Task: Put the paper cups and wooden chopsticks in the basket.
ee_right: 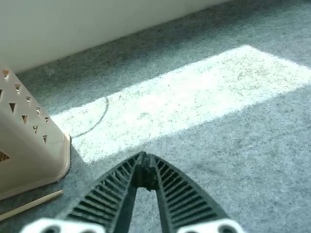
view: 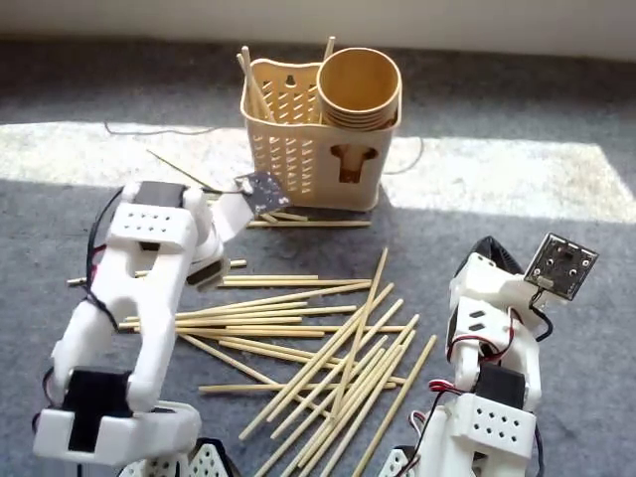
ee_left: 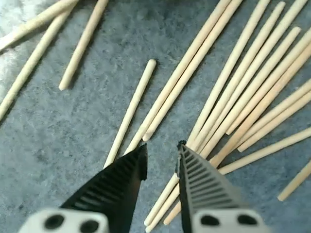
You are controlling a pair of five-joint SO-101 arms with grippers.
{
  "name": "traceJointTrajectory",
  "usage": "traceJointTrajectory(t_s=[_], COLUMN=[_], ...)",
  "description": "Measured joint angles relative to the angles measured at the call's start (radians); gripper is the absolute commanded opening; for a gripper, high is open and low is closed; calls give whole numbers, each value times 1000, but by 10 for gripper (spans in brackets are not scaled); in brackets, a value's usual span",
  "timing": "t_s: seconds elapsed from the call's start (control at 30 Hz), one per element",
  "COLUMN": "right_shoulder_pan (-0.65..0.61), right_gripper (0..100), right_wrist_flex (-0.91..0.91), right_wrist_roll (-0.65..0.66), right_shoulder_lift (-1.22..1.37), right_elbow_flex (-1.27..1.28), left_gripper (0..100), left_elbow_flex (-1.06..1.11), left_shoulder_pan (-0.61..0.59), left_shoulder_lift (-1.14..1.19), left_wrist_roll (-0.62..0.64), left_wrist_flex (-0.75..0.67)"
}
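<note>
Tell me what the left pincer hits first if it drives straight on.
Most likely the wooden chopsticks lying on the carpet right beneath the open left pincer; how far off they lie is unclear.

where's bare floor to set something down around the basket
Bare carpet lies right of the basket in the high view, ahead of the right gripper. Crowded: chopsticks cover the floor between the arms and along the basket's front, under the left gripper.

Indoor room: sunlit grey carpet (view: 497, 258), pale wall (ee_right: 97, 24).
</note>
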Motion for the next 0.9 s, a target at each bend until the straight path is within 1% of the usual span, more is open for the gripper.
traceJointTrajectory(t_s=[0.13, 0.3, 0.73, 0.9], right_shoulder_pan=[0, 0, 0, 0], right_gripper=[6, 6, 6, 6], right_wrist_flex=[0, 0, 0, 0], right_wrist_roll=[0, 0, 0, 0], right_shoulder_lift=[0, 0, 0, 0], right_elbow_flex=[0, 0, 0, 0], left_gripper=[110, 109, 104, 30], left_elbow_flex=[-40, -84, -359, -408], left_shoulder_pan=[49, 97, 75, 71], left_shoulder_lift=[109, 206, 520, 583], left_wrist_roll=[-5, -51, -51, -51], left_wrist_flex=[-2, -2, 3, 17])
